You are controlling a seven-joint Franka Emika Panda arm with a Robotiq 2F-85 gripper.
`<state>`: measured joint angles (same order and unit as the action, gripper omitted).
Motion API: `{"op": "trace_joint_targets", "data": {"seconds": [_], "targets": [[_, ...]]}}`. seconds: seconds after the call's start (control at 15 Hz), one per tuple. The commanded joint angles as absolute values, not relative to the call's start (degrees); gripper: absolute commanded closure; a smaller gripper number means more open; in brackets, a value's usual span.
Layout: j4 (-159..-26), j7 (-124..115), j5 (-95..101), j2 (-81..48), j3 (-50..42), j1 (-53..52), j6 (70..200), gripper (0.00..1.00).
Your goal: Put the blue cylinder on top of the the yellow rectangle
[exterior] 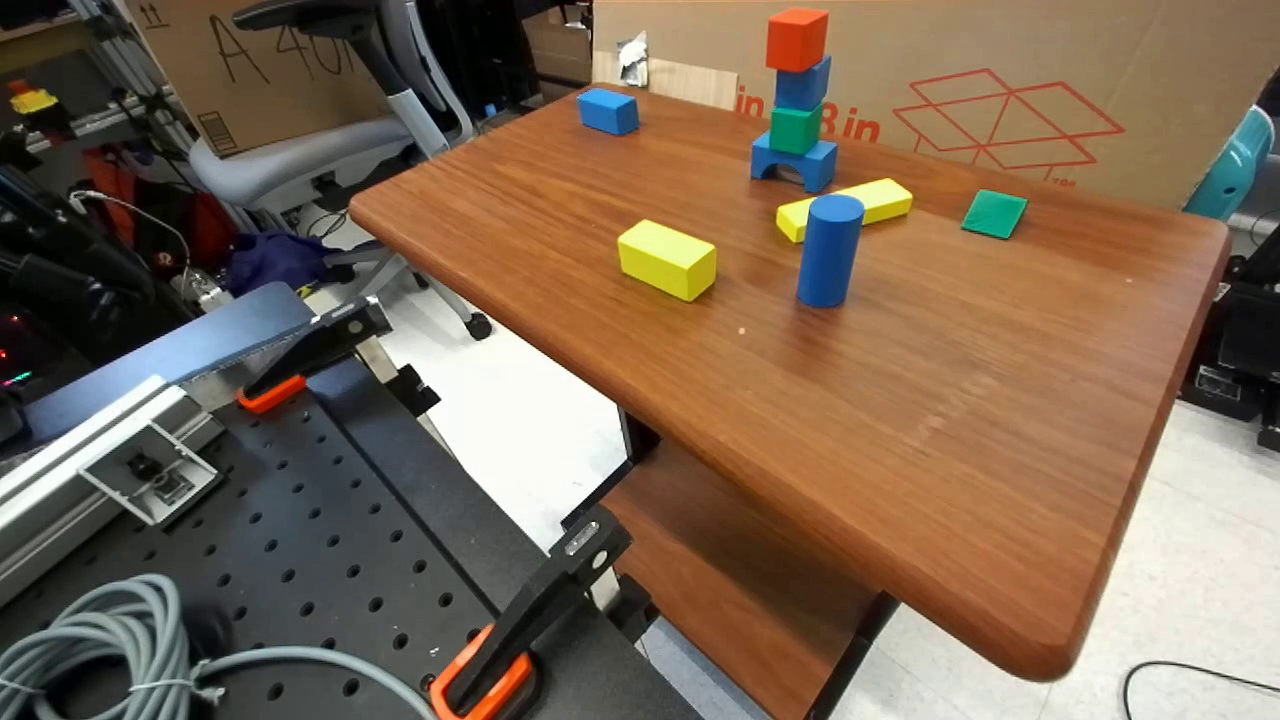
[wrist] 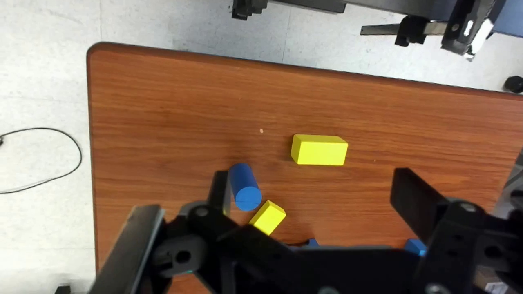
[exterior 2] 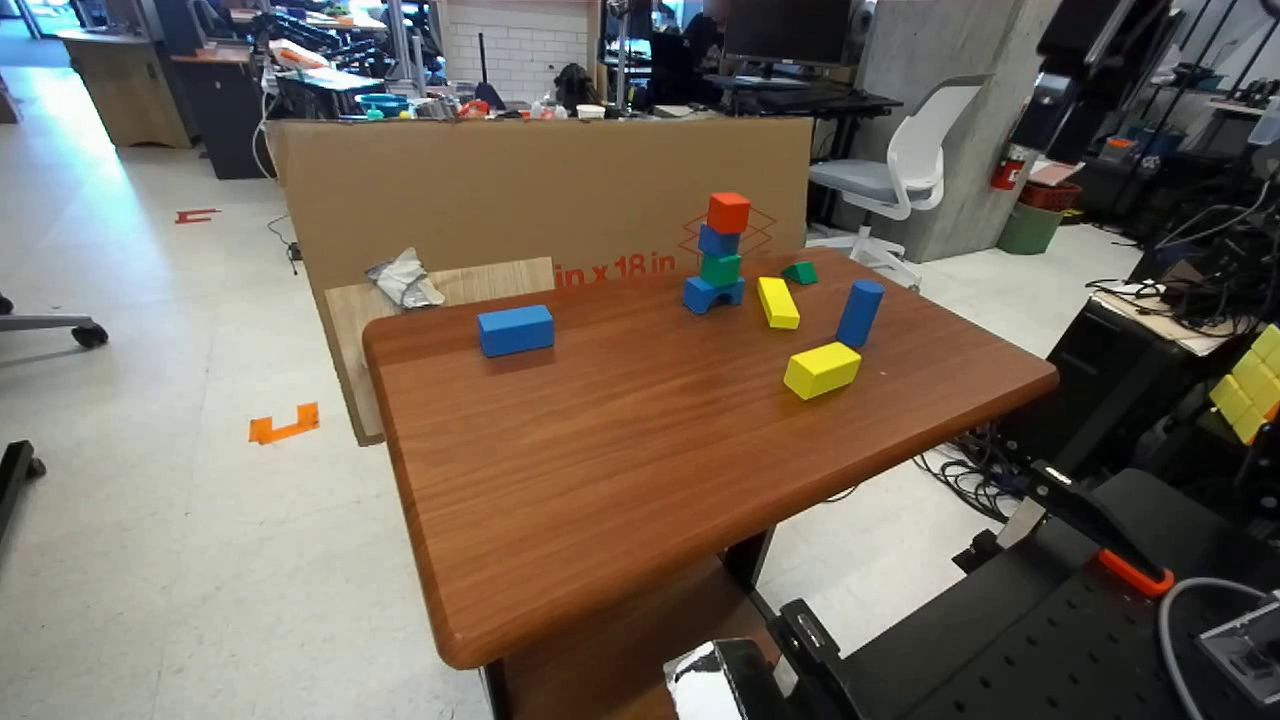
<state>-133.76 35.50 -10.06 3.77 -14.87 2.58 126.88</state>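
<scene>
The blue cylinder (exterior: 830,252) stands upright on the brown table, and it also shows in an exterior view (exterior 2: 860,313) and in the wrist view (wrist: 244,184). The yellow rectangle (exterior: 667,260) lies on the table a short way from the cylinder, apart from it; it also shows in an exterior view (exterior 2: 822,370) and in the wrist view (wrist: 320,151). My gripper (wrist: 311,181) is open and empty, high above the table in the wrist view. The cylinder appears close to the left finger's line of sight; the yellow rectangle appears between and beyond the fingertips.
A longer, flatter yellow bar (exterior: 882,200) lies behind the cylinder. A tower with a blue arch (exterior: 795,163), green and blue blocks and a red block (exterior: 797,40) stands near the back edge. A blue block (exterior: 608,111) and a green piece (exterior: 995,213) lie on the table (exterior: 960,430).
</scene>
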Motion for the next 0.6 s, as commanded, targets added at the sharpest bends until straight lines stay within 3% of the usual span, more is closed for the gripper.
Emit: {"op": "trace_joint_targets", "data": {"seconds": [0.0,0.53], "targets": [[-131.8,37.6,-9.3,-1.3,-12.2,4.2,131.0,0.0],[-129.8,36.5,-6.7,-8.8,-9.4,5.6,136.8,0.0]]}}
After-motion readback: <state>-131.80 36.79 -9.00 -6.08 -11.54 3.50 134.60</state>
